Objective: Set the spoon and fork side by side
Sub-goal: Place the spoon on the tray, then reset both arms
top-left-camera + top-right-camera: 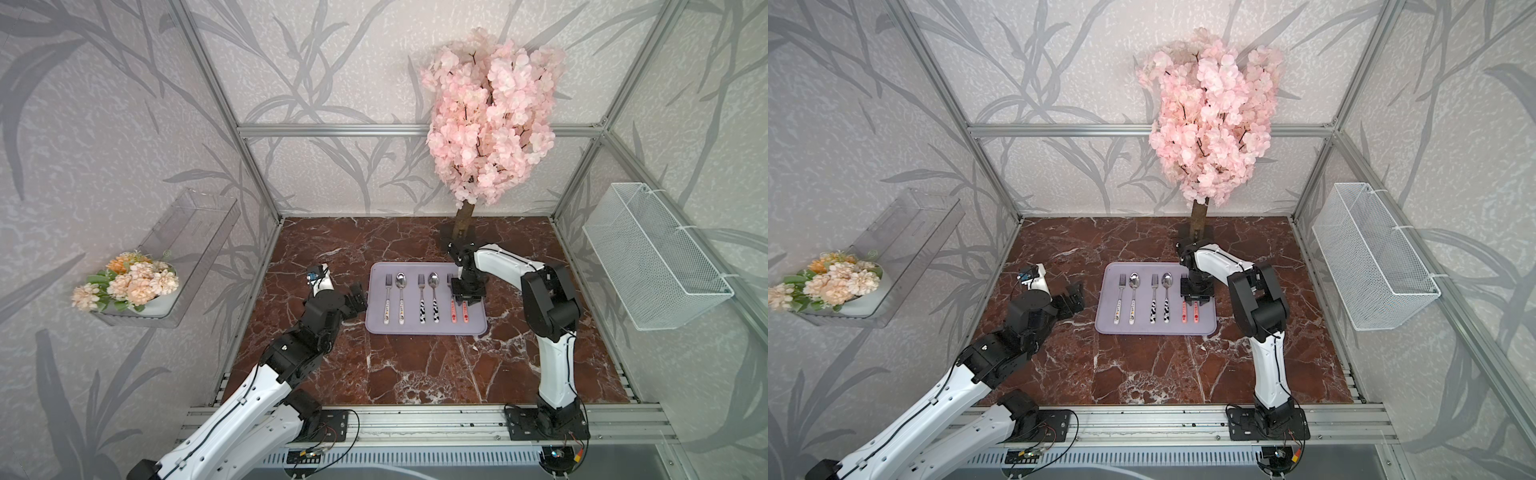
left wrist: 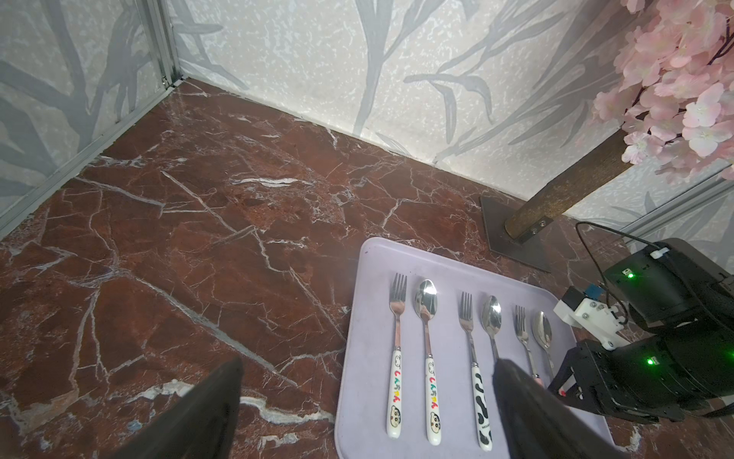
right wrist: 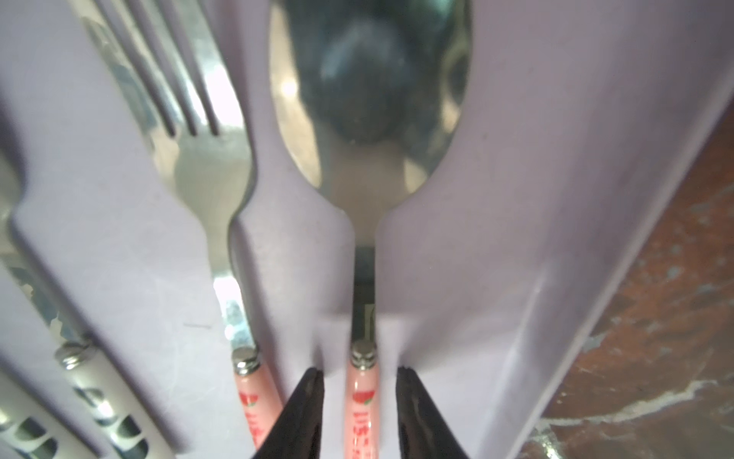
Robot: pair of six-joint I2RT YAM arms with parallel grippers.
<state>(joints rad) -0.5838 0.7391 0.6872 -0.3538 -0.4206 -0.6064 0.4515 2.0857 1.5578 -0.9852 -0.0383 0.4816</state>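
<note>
A lilac tray (image 1: pixel 376 328) holds three fork-and-spoon pairs in a row. The pink-handled spoon (image 3: pixel 369 99) lies flat at the tray's right end, parallel to the pink-handled fork (image 3: pixel 206 167), a narrow gap apart. My right gripper (image 3: pixel 359 373) points straight down over the spoon's handle (image 1: pixel 466 314). It is open, and its black fingers (image 3: pixel 302 409) stand off either side of the handle with tray showing between. My left gripper (image 1: pixel 360 297) hovers wide open and empty just left of the tray. In the left wrist view its fingers (image 2: pixel 206 413) frame the tray's near corner.
The other pairs are a cartoon-handled fork (image 1: pixel 387 299) and spoon (image 1: pixel 401 297), and a cow-patterned fork (image 1: pixel 422 299) and spoon (image 1: pixel 434 297). A pink blossom tree (image 1: pixel 490 116) stands behind the tray's right corner. A wire basket (image 1: pixel 652 257) hangs on the right wall, a flower shelf (image 1: pixel 129 282) on the left.
</note>
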